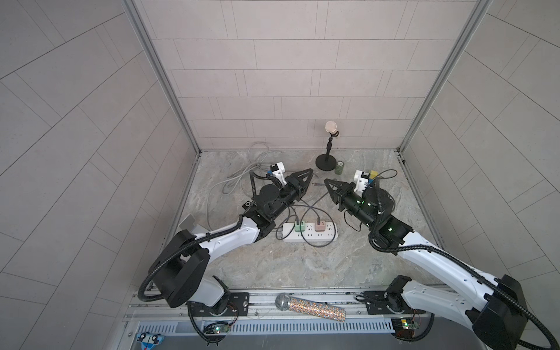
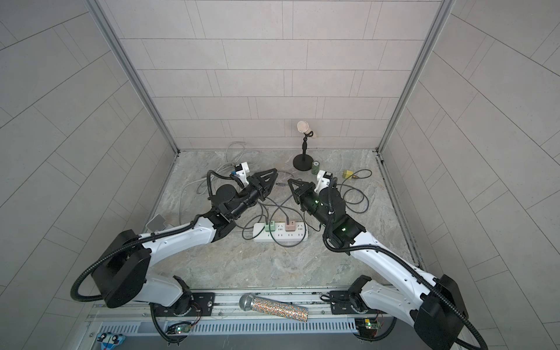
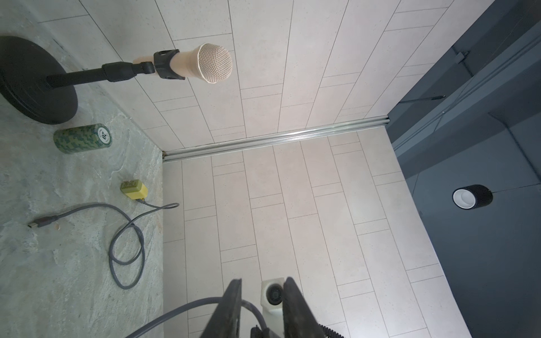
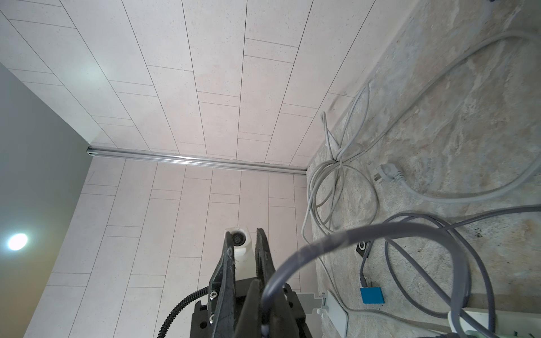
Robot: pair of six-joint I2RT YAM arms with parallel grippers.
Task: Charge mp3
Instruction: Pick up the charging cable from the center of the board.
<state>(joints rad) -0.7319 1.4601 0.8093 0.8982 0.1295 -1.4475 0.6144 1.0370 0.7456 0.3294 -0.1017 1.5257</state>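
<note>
Far left: coiled white mains lead [image 1: 242, 178] on the marble table [image 1: 303, 266].

Left of centre: mp3 player [image 1: 248, 204], a small black square with a white ring. It lies flat on the table at the left edge of the left arm's wrist, and nothing grips it. The right wrist view shows it [image 4: 362, 245] partly behind the gray cable [image 4: 380, 228]. Whether anything is plugged into it: cannot tell.

Left gripper [image 1: 309, 178]: above the table, pointing right, fingers [image 3: 229, 310] apart. The gap between them is empty.

The cable's plug end [image 1: 315, 184] shows between the two gripper tips.

Near centre: white power strip [image 1: 331, 233] carrying a green adapter [image 1: 300, 225] and a pink adapter [image 1: 319, 225], each with a lead in it.

Right gripper [image 1: 326, 181]: faces the left one, tips near each other. Its fingers [image 4: 224, 278] are clamped on the gray cable.

Far right: yellow adapter [image 2: 347, 174] with its own lead lying loose on the table.
</note>
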